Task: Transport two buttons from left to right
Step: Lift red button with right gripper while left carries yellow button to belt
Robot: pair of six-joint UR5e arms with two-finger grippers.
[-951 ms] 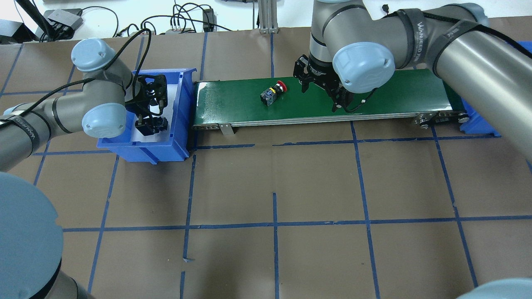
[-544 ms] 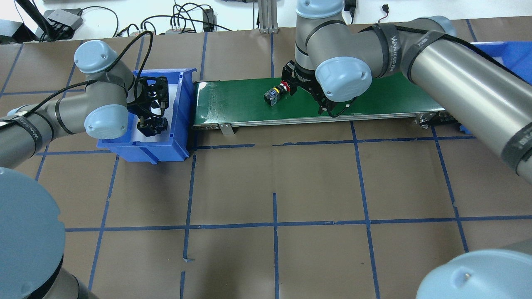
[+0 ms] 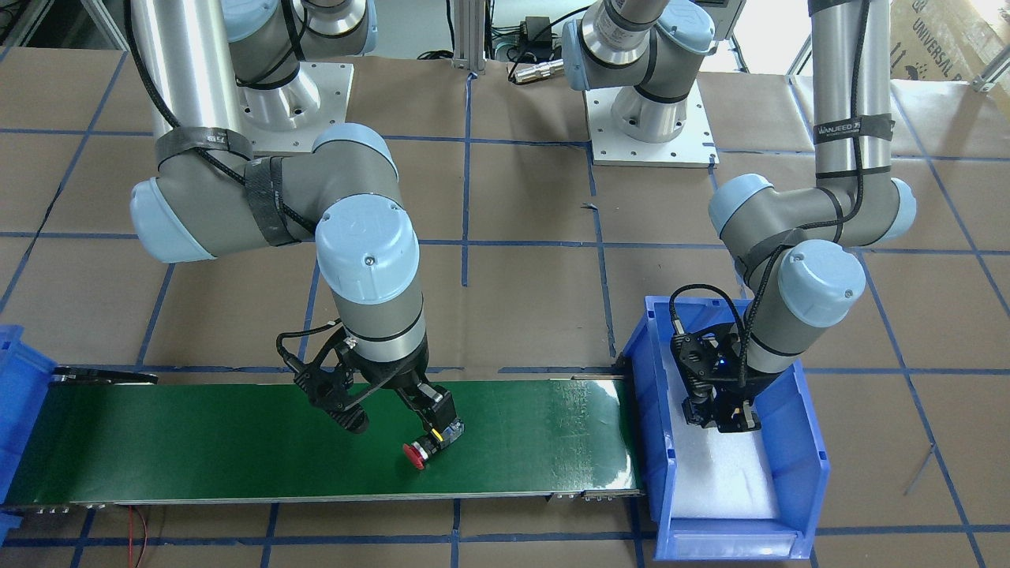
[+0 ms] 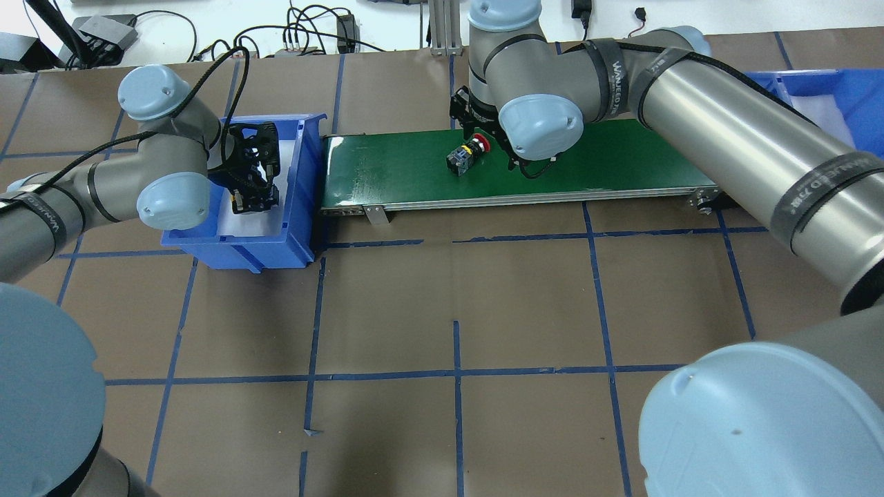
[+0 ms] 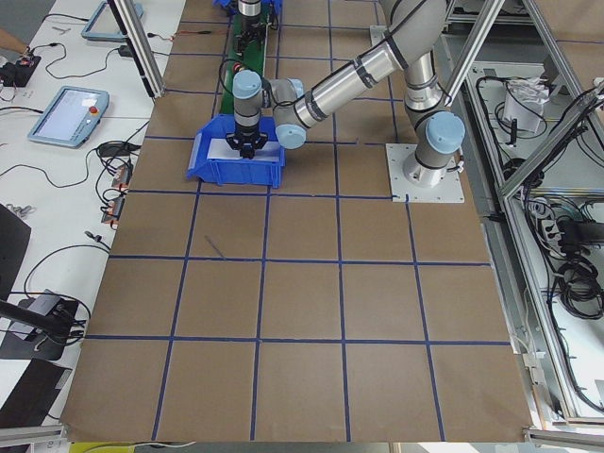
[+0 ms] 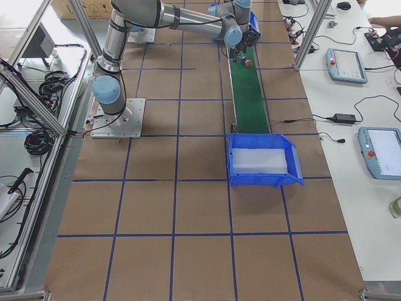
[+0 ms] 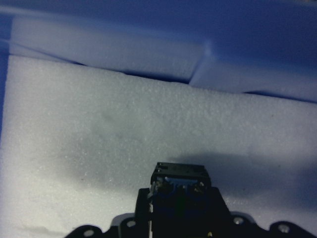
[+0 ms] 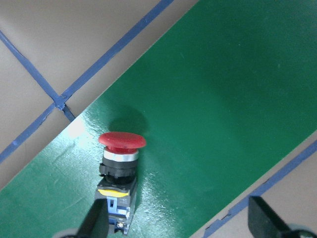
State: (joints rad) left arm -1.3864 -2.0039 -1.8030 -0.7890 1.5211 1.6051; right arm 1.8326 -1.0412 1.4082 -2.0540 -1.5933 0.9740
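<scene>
A red-capped button (image 4: 464,155) lies on its side on the green conveyor belt (image 4: 621,159). My right gripper (image 4: 487,141) is open right over it. In the right wrist view the button (image 8: 120,168) lies between the fingers (image 8: 94,223), close to one of them. It also shows in the front view (image 3: 430,443). My left gripper (image 4: 254,197) is inside the left blue bin (image 4: 304,179) and shut on a black blocky button body (image 7: 179,186), held just above the white foam. Its cap is hidden.
A second blue bin (image 4: 849,90) with white foam stands at the belt's right end and shows in the right side view (image 6: 260,163). Brown paper with blue tape lines covers the table (image 4: 456,310). Cables lie behind the belt.
My right arm has swung left along the belt and its open gripper is now over the red button, which has drifted slightly right. My left gripper has shifted slightly and closed on the black button.
</scene>
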